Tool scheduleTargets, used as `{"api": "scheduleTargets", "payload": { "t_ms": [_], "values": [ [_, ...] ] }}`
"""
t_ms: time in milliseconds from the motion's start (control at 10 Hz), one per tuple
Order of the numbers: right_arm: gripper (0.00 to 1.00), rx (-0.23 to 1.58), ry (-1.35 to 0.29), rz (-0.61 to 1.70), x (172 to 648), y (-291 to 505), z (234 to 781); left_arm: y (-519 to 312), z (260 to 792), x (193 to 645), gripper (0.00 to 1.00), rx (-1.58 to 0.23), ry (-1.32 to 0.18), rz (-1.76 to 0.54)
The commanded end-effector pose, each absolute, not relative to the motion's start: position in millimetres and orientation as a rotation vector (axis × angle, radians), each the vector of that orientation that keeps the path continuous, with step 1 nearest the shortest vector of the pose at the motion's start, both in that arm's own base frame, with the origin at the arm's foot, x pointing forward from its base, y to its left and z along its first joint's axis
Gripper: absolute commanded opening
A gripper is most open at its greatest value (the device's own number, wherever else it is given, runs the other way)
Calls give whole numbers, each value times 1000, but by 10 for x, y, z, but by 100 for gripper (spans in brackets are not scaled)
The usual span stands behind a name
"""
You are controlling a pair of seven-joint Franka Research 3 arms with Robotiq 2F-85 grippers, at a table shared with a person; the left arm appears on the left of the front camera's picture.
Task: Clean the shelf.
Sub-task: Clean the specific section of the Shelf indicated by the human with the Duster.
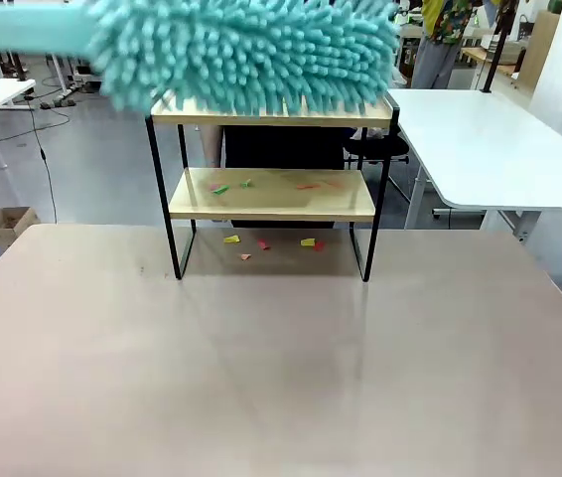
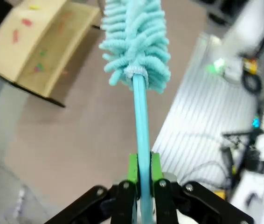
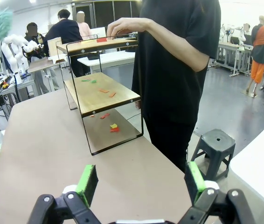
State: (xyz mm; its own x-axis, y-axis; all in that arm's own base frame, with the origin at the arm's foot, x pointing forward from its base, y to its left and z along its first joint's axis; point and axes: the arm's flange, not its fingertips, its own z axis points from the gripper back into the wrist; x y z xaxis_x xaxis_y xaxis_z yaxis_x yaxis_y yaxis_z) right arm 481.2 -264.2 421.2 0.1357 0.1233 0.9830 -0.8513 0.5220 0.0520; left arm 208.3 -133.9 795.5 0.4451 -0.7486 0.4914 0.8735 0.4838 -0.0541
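The shelf stands at the table's far middle, with two wooden boards in a thin black frame. Coloured paper scraps lie on its lower board, and more scraps on the table beneath it. A teal fluffy duster hangs in front of the top board. My left gripper is shut on the duster's teal handle, with the duster head pointing past the shelf. My right gripper stands open and holds nothing, off to the shelf's side. A red scrap lies on the top board.
A person in black stands behind the shelf with a hand at its top board. A black stool sits on the floor beyond the table edge. A white table is at the right and a cardboard box on the floor at the left.
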Motion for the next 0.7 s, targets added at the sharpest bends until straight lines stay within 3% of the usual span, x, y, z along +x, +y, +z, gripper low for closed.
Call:
{"api": "scheduleTargets", "payload": {
  "t_ms": [0,200,300,400,500,600],
  "values": [
    [100,742,-1241,812,4813,-2626,4237,-1708,8078,2134,13,-216,-531,-735],
    [100,742,-1241,812,4813,-2626,4237,-2139,8072,2309,13,-225,-618,-679],
    [100,742,-1241,812,4813,-2626,4237,-2321,8012,2444,13,-270,-597,-724],
    [100,742,-1241,812,4813,-2626,4237,-2372,7924,2559,13,-210,-484,-737],
    [100,742,-1241,812,4813,-2626,4237,-2217,8059,2318,13,-270,-603,-694],
    [100,742,-1241,812,4813,-2626,4237,-2217,8059,2318,13,-270,-603,-694]
  ]
}}
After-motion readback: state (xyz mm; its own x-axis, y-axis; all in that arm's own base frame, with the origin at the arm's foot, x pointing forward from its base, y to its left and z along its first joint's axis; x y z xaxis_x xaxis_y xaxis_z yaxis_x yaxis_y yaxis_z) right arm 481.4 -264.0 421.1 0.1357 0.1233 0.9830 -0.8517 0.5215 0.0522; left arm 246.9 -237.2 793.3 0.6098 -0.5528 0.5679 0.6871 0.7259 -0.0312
